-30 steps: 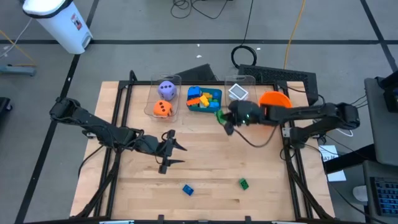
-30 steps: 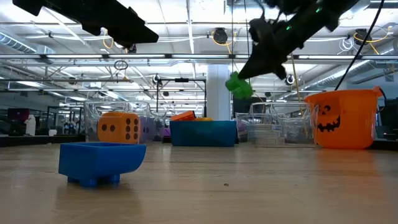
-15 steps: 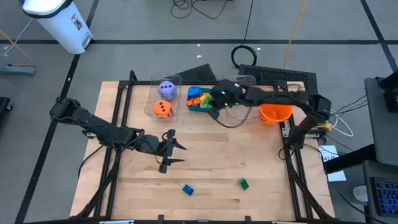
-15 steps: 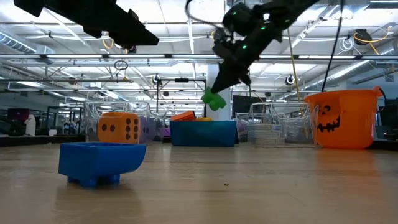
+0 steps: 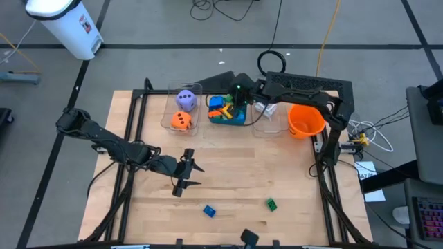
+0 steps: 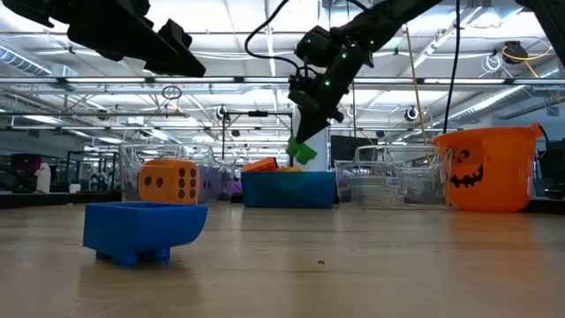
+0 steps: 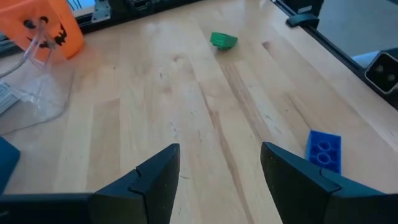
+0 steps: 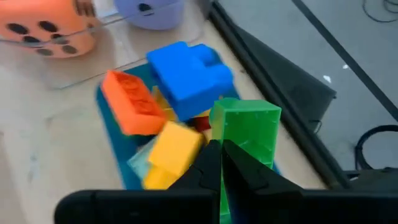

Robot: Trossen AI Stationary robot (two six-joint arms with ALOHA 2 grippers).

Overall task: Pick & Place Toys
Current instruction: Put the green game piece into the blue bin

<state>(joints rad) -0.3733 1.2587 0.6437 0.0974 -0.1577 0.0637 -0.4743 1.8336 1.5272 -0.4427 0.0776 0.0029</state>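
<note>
Tabletop: wrist-view-only green brick (image 8: 245,134) detail

The card's picture (image 5: 261,107) in the clear bin (image 5: 270,126) by the worktop's far edge is too small to tell.

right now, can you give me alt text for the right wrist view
The right claw is shut on a green brick, held above a teal tray piled with blue, orange and yellow bricks. Behind it a clear bin holds an orange die.

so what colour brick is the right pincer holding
Green brick, shown best in the right wrist view.
</note>
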